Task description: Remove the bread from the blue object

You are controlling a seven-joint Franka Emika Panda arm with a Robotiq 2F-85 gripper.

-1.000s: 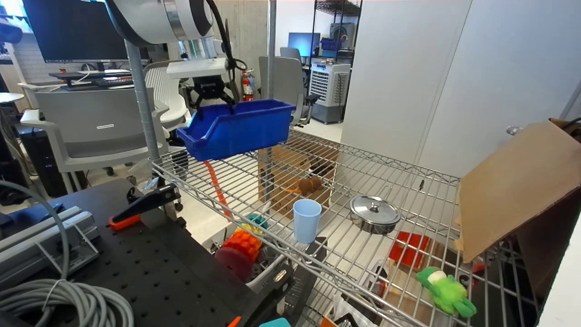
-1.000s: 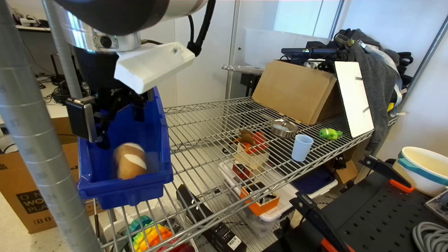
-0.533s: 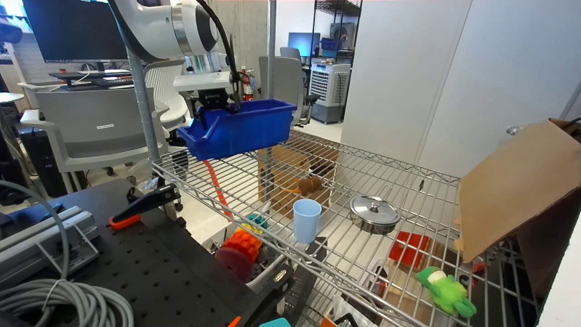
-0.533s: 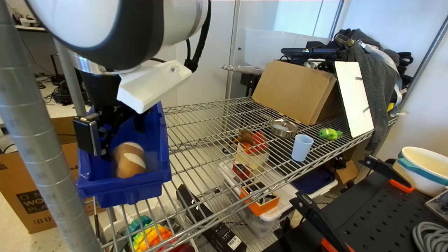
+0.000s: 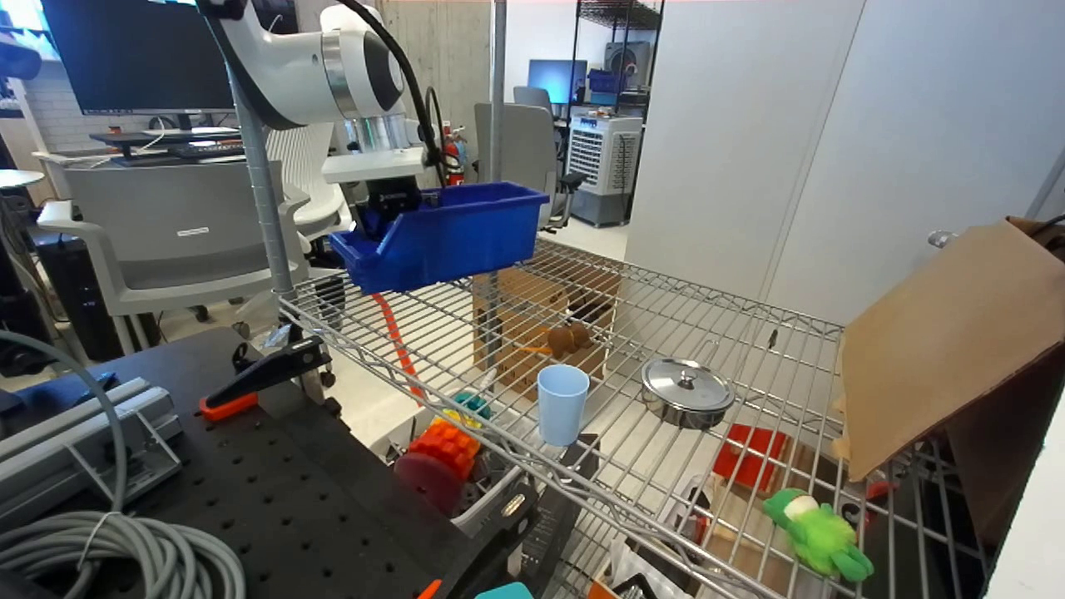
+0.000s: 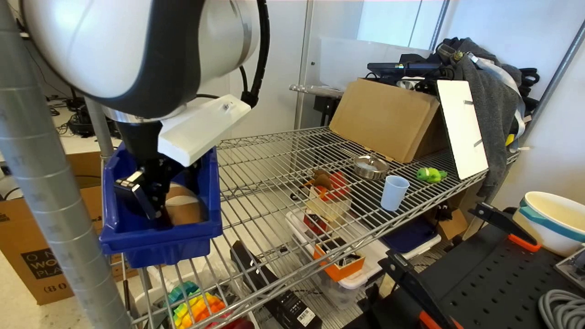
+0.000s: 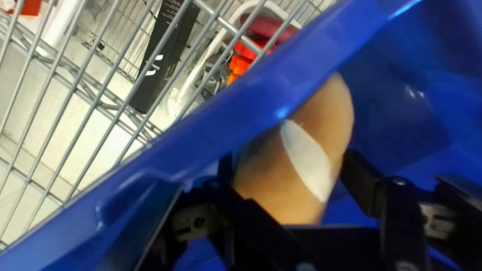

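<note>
One golden-brown rounded bread (image 7: 301, 154), striped in white: inside the bright blue rectangular plastic bin (image 5: 466, 237), near its low sloped front; partly hidden behind the gripper in an exterior view

One black two-fingered gripper (image 7: 288, 165): reaching down into the bin, fingers apart, one on either side of the bread; cannot tell whether they press on it. Borne by a white robot arm with dark trim (image 5: 287, 66)

The bin: at one end of a silver wire shelf (image 6: 265, 178), beside a round grey metal post (image 5: 263, 191)

One light blue tapered cup (image 5: 562, 405): upright on the shelf, well apart from the bin

One round shiny metal pot (image 5: 687, 391): lid on, near the cup

One bright green soft toy (image 5: 819, 537): lying on the shelf, on the side of the cup away from the bin

One brown cardboard box (image 6: 384, 121): tilted, beyond the pot

One orange-red bumpy object (image 5: 447, 443): below the shelf

One black perforated board (image 5: 324, 507): next to the shelf, bearing a coil of grey cable (image 5: 141, 549)
</note>
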